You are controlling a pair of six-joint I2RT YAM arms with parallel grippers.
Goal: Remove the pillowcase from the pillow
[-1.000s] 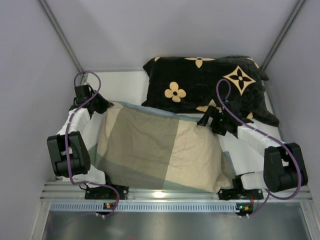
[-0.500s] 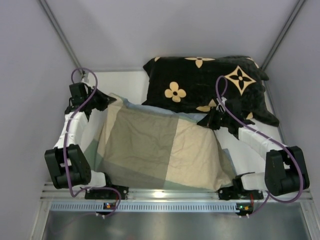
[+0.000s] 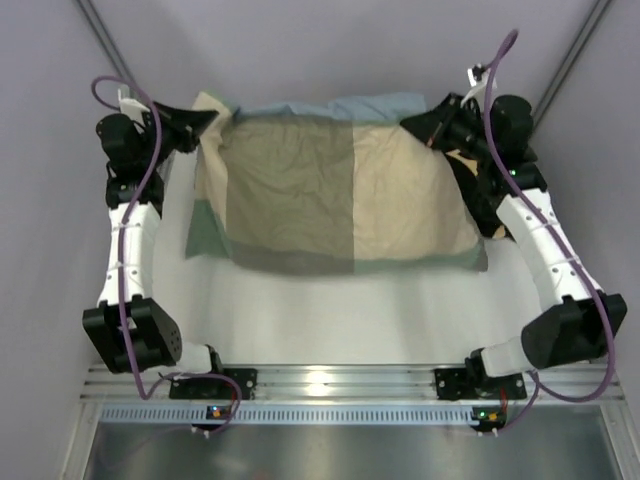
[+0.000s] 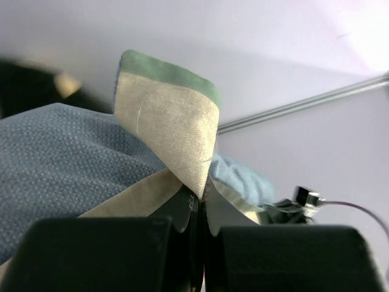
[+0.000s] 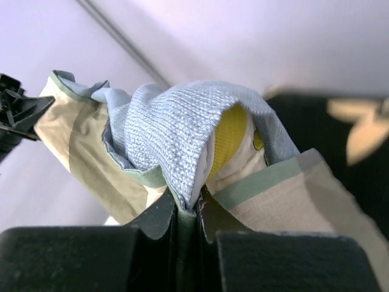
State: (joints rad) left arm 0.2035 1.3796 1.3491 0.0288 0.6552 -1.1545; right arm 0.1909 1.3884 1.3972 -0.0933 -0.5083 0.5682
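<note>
The pillowcase (image 3: 330, 190), olive, beige and sage on its upper face, hangs lifted across the far half of the table with no pillow inside it. My left gripper (image 3: 208, 120) is shut on its far left corner (image 4: 167, 131); the grey-blue face (image 4: 67, 158) shows there. My right gripper (image 3: 425, 125) is shut on the far right edge, pinching the grey-blue fabric (image 5: 176, 140). Between the case's folds the fabric (image 5: 243, 161) shows cream and yellow.
The black cushion (image 3: 490, 195) with tan flowers lies mostly hidden behind the raised pillowcase and the right arm, at the far right. White table surface (image 3: 330, 320) lies in front. Grey walls close in on both sides.
Both arms have risen and reached far back, lifting the empty pillowcase off the table. The right gripper closed on the fabric edge during this second.
</note>
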